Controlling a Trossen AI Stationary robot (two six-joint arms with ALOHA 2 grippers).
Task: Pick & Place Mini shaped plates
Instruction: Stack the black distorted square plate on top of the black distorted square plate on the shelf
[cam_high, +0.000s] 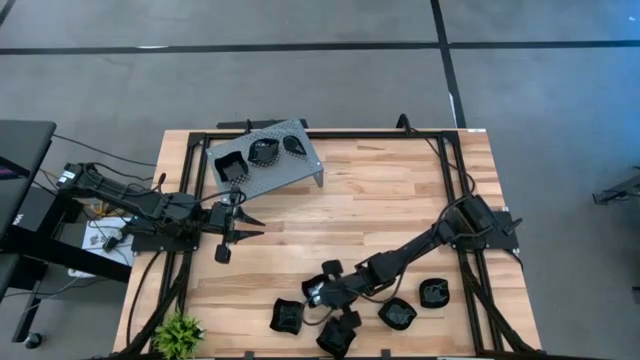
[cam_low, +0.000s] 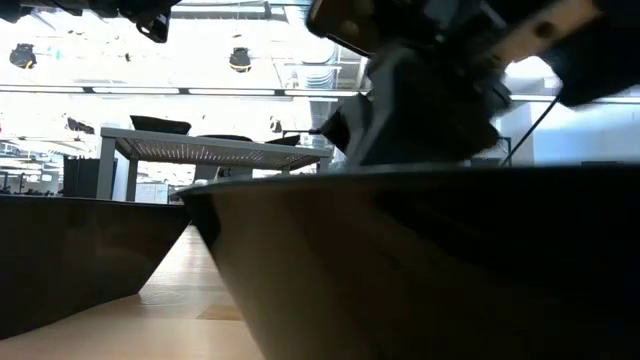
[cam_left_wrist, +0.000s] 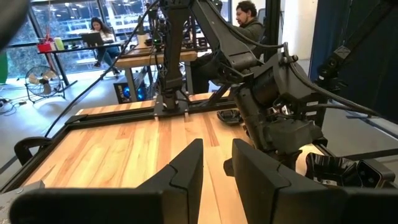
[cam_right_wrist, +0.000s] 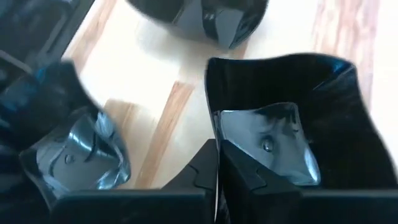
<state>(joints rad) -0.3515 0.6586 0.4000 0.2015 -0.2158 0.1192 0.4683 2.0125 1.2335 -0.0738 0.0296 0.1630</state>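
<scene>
Glossy black dish (cam_right_wrist: 292, 118) sits pinched by its rim in my right pincer (cam_right_wrist: 217, 180); slippery, stiff, light. Left pincer (cam_left_wrist: 214, 165) waits half-open, empty.

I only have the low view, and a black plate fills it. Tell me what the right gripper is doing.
Observer: The right wrist view shows the right gripper shut on the wall of a square plate.
Operator: Give me the left arm.
Observer: The left gripper is open and empty, over bare table just in front of the grey tray.
Operator: Report the tray's load.
Observer: From above, three black plates lie in it.
</scene>
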